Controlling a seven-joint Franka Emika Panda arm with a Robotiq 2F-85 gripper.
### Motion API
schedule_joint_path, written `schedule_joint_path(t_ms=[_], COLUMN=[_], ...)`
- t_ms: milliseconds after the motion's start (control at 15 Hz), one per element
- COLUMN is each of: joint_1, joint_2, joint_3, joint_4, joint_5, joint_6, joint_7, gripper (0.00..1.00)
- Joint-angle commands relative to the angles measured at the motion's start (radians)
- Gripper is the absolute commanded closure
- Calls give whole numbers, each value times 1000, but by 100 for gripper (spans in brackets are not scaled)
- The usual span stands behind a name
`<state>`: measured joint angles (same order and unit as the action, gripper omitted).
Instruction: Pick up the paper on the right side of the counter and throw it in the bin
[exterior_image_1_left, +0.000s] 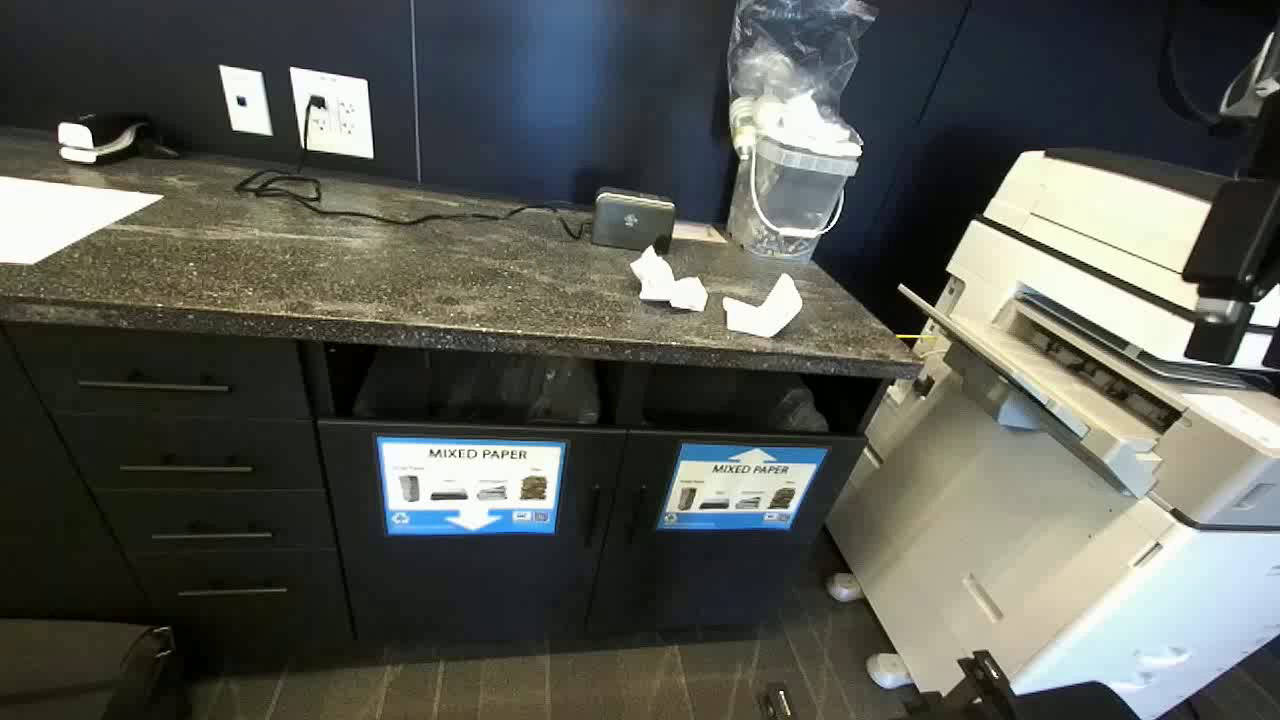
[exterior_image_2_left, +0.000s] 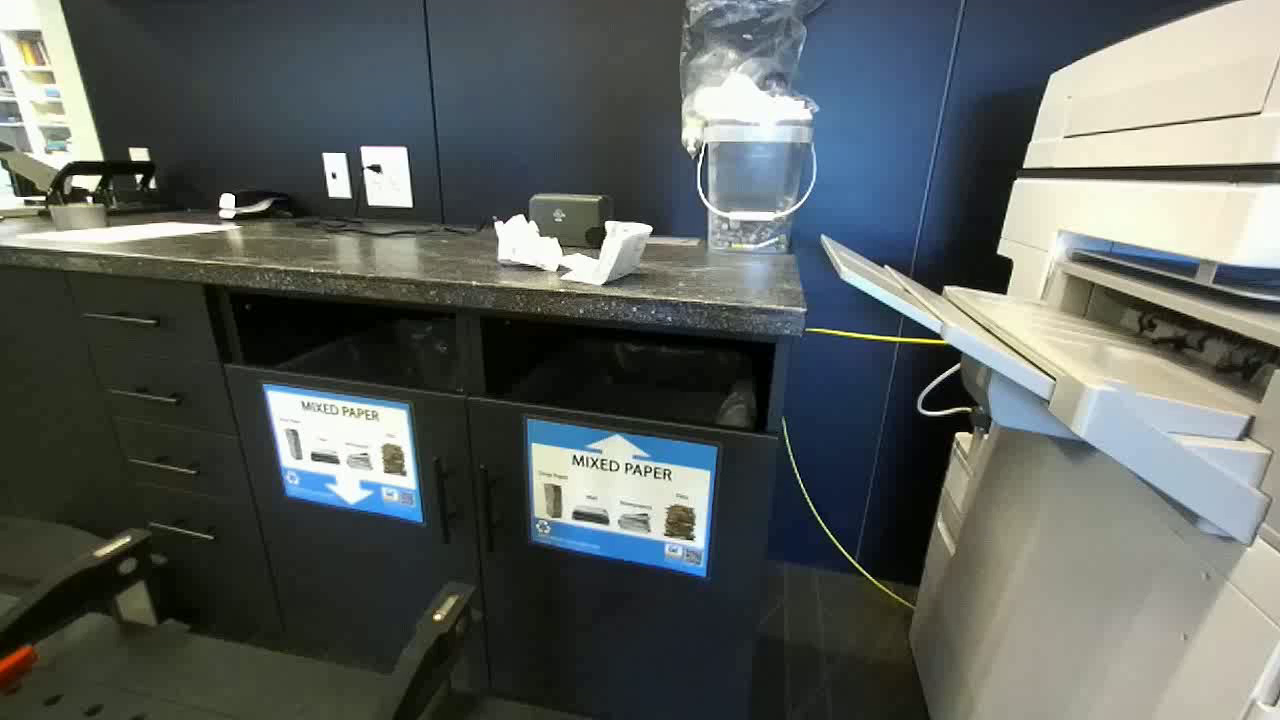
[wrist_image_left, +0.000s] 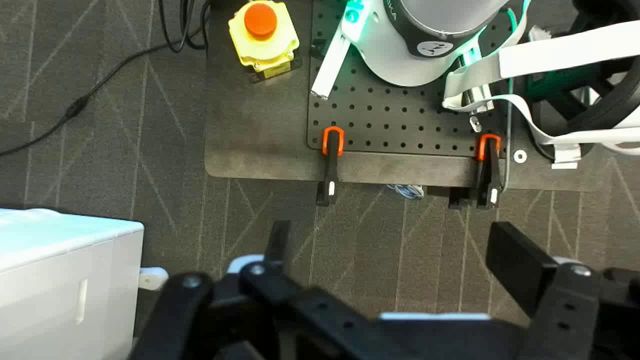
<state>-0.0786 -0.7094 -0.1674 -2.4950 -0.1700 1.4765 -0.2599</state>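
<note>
The paper is a bent white scrap near the right front edge of the dark speckled counter. It also shows in an exterior view. A more bunched white paper wad lies just left of it. Below, the black cabinet has two slots, left and right; both blue-framed signs read MIXED PAPER, so I cannot tell which is the bin. My gripper is open and empty over carpet in the wrist view, away from the counter. Black arm or gripper parts show at an exterior view's right edge.
A white printer with a protruding tray stands right of the counter. A clear bucket and a dark box stand behind the papers. The robot's table carries clamps and a yellow stop button.
</note>
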Motion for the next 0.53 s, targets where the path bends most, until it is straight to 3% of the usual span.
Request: schedule_joint_path(t_ms=[0, 467], joint_1=[6, -1], joint_2=[-1, 19], joint_3=[-4, -8], joint_4=[3, 21], joint_5=[-2, -4], joint_6=[-1, 35], joint_7=[3, 23], gripper=[0, 0])
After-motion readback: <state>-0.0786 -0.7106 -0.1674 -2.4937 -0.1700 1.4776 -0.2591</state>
